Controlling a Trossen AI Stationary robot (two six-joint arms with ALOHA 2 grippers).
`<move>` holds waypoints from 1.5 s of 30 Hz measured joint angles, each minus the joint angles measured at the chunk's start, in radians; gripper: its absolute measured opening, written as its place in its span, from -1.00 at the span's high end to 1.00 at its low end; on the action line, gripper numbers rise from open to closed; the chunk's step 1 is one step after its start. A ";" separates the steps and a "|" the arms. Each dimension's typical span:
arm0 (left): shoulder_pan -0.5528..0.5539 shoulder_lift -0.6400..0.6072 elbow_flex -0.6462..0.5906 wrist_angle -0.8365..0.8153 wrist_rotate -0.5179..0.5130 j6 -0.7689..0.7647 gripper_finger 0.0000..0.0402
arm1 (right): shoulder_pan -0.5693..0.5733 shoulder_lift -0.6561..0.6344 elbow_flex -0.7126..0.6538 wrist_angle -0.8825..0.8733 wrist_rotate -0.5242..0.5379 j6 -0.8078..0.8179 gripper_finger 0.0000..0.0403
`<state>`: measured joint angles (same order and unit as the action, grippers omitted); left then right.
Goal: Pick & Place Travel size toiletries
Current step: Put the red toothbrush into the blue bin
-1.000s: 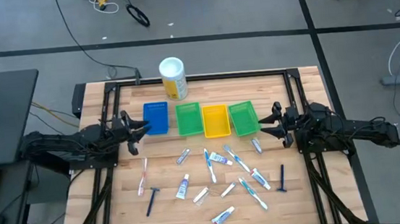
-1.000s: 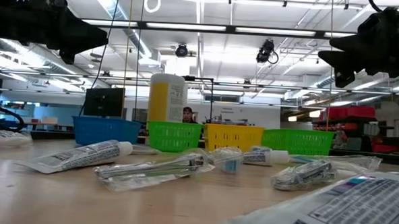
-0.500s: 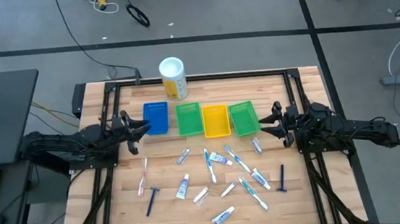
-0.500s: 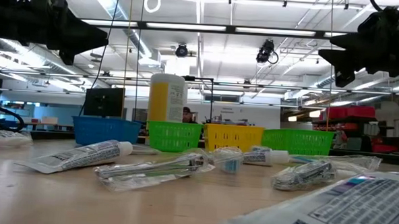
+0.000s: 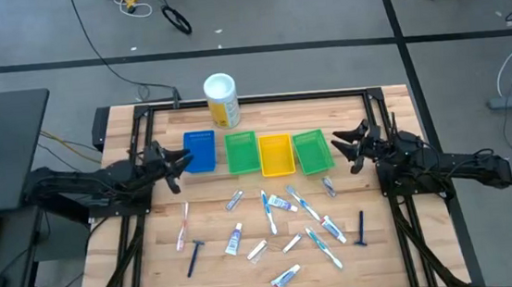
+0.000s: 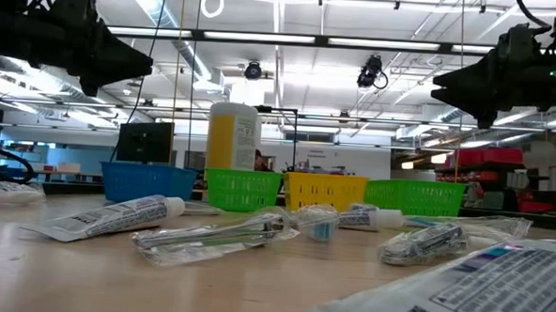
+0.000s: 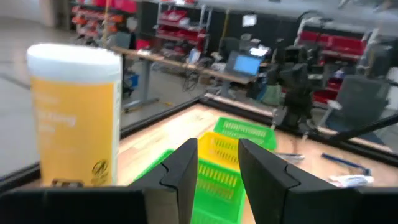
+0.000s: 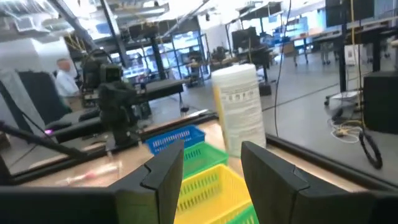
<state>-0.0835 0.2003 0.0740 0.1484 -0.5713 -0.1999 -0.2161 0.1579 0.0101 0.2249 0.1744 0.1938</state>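
Workshop floor all round, cables trailing; wooden table (image 5: pixel 266 263) in a dark frame carries everything.

Largest first: tall white-and-yellow canister (image 5: pixel 222 100) stands at the far edge. In front of it, a row of four bins, side by side: blue bin (image 5: pixel 200 151), green bin (image 5: pixel 241 152), yellow bin (image 5: pixel 275 154), second green bin (image 5: pixel 310 150). From above none shows anything inside.

Left gripper (image 5: pixel 179 159) hangs just beside the blue bin, raised off the table. Fingers (image 7: pixel 186 171) part-way apart, nothing between them. Right gripper (image 5: pixel 345 150) hangs just beside the second green bin, also raised. Fingers (image 8: pixel 166 177) apart, nothing held.

Travel size toiletries (image 5: pixel 281 220) lie loose across the near half of the table, all outside the bins: toothpaste tubes (image 5: pixel 235 239), toothbrushes (image 5: pixel 268 211), dark razors (image 5: pixel 360 229), small silver tubes (image 5: pixel 235 199). Several lie close together near the middle.

Judgement: sorting not yet started, or at its very start. Both arms empty and poised at the bin row. Step in hand looks like the approach to a first pick.

Next move calls for one gripper to swing toward the near half and come down over a single item lying apart from its neighbours. An outlying razor seems easier than the crowded middle. Flat, slim pieces, so the fingers would need to straddle the narrow width, low to the wood.
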 joint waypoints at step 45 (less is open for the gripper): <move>-0.045 1.049 0.857 -1.224 0.444 -0.949 0.23 | 0.060 0.972 0.570 -0.030 0.134 -0.338 0.15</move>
<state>-0.1285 1.2497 0.9314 -1.0757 -0.1277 -1.1486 -0.1559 1.1297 0.5800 0.1951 0.3086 -0.1439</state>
